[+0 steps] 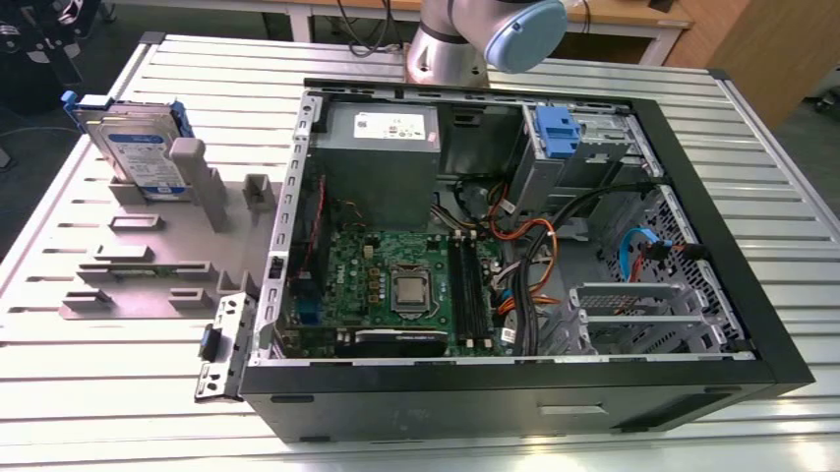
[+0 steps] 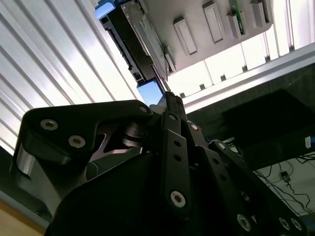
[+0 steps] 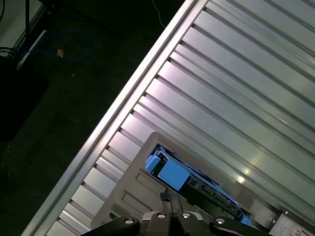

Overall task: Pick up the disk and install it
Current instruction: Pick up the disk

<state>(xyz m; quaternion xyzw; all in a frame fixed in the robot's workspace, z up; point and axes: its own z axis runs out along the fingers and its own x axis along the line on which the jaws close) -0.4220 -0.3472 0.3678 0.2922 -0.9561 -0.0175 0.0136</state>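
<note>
The ribbed worktop (image 1: pixel 118 403) is open along the exterior view's left edge and below the grey holder (image 1: pixel 132 285), so there is room to pass there. The disk (image 1: pixel 136 147) stands upright in the holder with its top edge uncovered. A grey post (image 1: pixel 188 167) rises just beside it, on the side toward the computer case (image 1: pixel 774 354). Inside the case, a tangle of cables (image 1: pixel 525 246) crowds the space between the motherboard (image 1: pixel 393 275) and the drive bay (image 1: pixel 597 147). The power supply (image 1: pixel 381 147) stands near the bay, on the exterior view's left. In the first wrist view the tool (image 3: pixel 166 196) seems to hang clear above the disk's blue carrier.
</note>
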